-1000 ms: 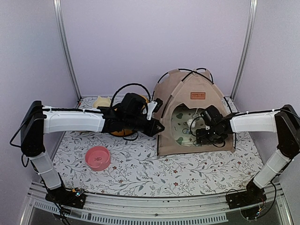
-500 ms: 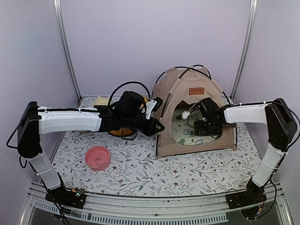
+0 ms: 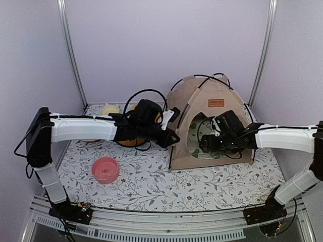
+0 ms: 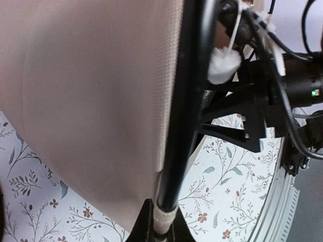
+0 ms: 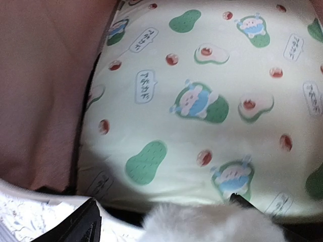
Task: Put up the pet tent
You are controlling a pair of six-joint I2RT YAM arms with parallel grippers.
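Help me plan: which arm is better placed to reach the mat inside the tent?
Right, likely: the right gripper sits at the tent doorway facing the mat; the left gripper is outside.

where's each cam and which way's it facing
Top external: above, behind the bases, looking down on table and pet tent; left arm, right arm show.
Left wrist: at the tent's front left edge, facing along its fabric; left fingers at bottom.
Right wrist: at the doorway, facing the printed mat inside; right fingers at bottom.
Shared: all see tent fabric.
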